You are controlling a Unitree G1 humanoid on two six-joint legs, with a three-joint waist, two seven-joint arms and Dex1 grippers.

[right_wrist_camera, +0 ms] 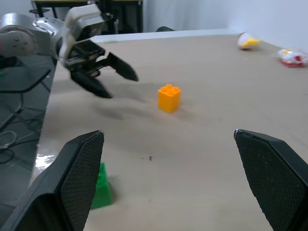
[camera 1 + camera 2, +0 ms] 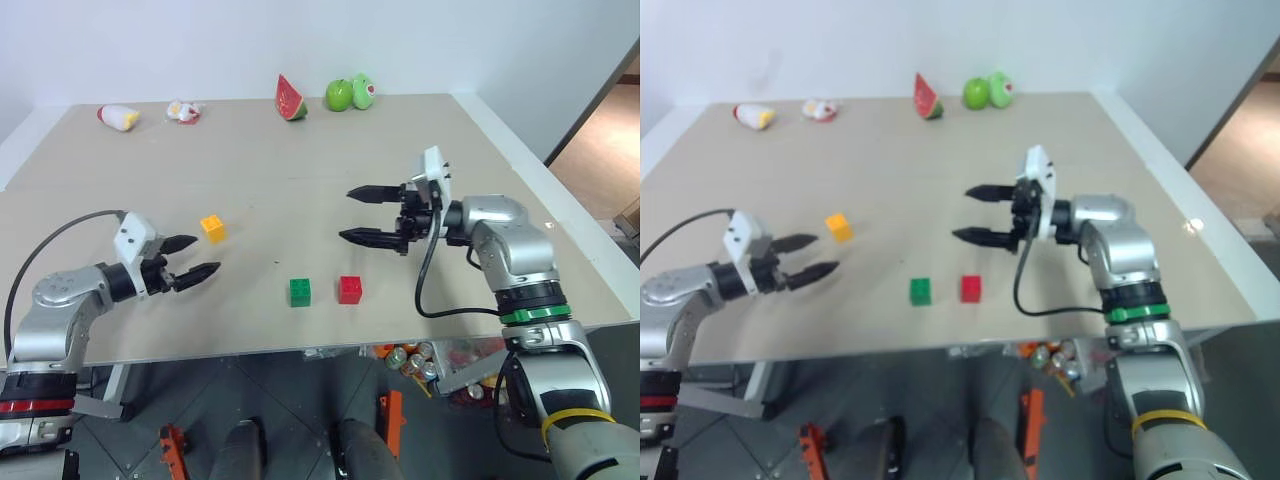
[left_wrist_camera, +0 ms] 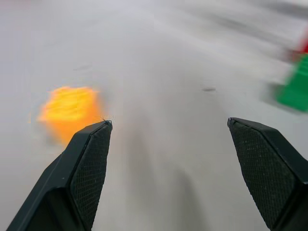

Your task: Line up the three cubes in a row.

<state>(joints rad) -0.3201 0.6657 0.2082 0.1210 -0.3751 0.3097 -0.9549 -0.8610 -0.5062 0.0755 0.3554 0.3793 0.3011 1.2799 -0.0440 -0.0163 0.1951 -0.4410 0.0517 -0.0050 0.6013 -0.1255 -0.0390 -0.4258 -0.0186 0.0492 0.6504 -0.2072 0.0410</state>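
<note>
The studded green cube (image 2: pixel 300 292) and red cube (image 2: pixel 350 289) are sitting side by side near the beige table's (image 2: pixel 300 170) front edge, the yellow-orange cube (image 2: pixel 213 228) lying apart, just beyond the left gripper (image 2: pixel 194 257). Both it and the right gripper (image 2: pixel 366 215) are hanging spread, grasping nothing. The right wrist view is showing black chairs (image 1: pixel 29 82) beside the table.

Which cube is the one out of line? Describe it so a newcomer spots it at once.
On the tan table, find the green cube and red cube side by side near the front edge. The stray one is the yellow-orange cube, farther back and left, alone, just beyond the left end effector.
</note>
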